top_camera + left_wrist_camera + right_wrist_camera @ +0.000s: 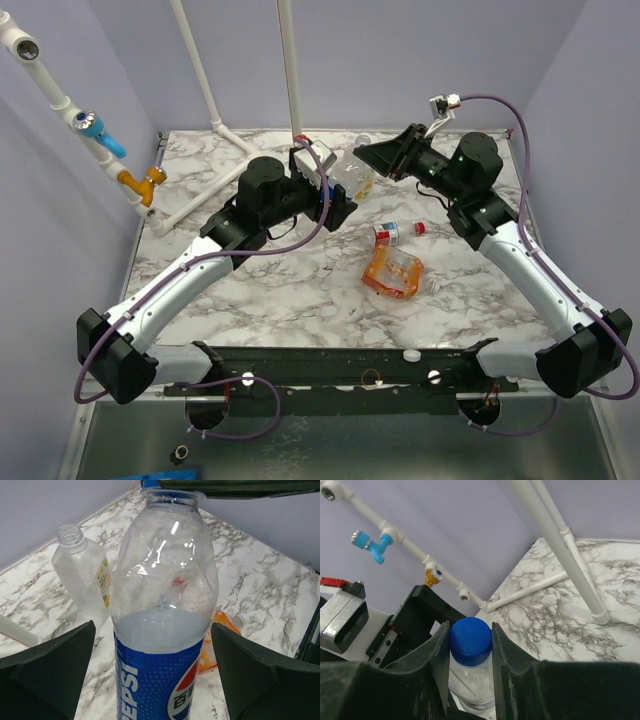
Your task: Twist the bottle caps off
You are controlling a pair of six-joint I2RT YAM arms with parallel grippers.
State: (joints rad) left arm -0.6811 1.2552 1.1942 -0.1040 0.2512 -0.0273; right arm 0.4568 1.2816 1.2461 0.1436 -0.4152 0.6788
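The Pepsi bottle (160, 645), clear with a blue label, stands between the fingers of my left gripper (152, 625). Both fingers stand a little off its sides, so that gripper is open. My right gripper (470, 641) is shut on the bottle's blue cap (469, 637) from the right. In the top view the left gripper (343, 205) and the right gripper (372, 157) meet at the table's back middle. The bottle with the yellow-green label (85, 575) stands uncapped behind. The red-label bottle (393, 233) with its red cap (420, 227) and the orange-label bottle (392, 272) lie on the table.
White pipes (205, 75) with blue and orange valves (140, 183) run along the back left, over the marble table (300, 290). A loose white cap (410, 355) lies on the black rail at the near edge. Purple walls enclose the table.
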